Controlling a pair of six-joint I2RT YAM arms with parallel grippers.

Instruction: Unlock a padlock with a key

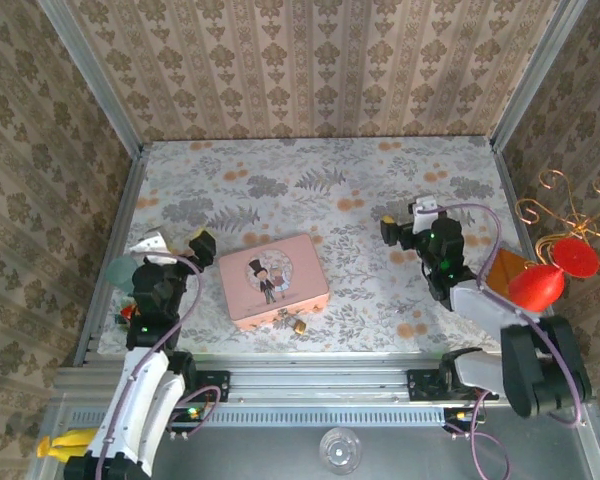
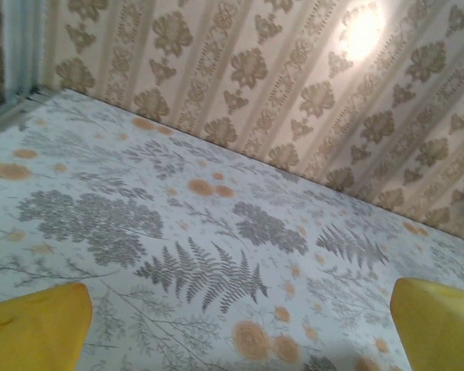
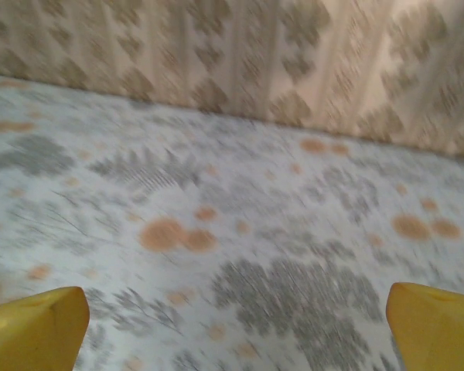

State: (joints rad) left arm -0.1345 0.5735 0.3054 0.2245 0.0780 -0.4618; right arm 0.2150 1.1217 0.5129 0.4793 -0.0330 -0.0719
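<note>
On the desk (image 1: 400, 170), the tiny padlock (image 1: 300, 324) lies at 5 o'clock of the pink tin (image 1: 273, 280), its shackle too small to make out. The left fingers (image 2: 39, 328) and right fingers (image 3: 39, 328), cropped at the frame corners, spread wide, holding nothing.

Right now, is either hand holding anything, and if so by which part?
Nothing. The left hand and right hand both stand open and empty; the padlock lies untouched beside the pink tin.
</note>
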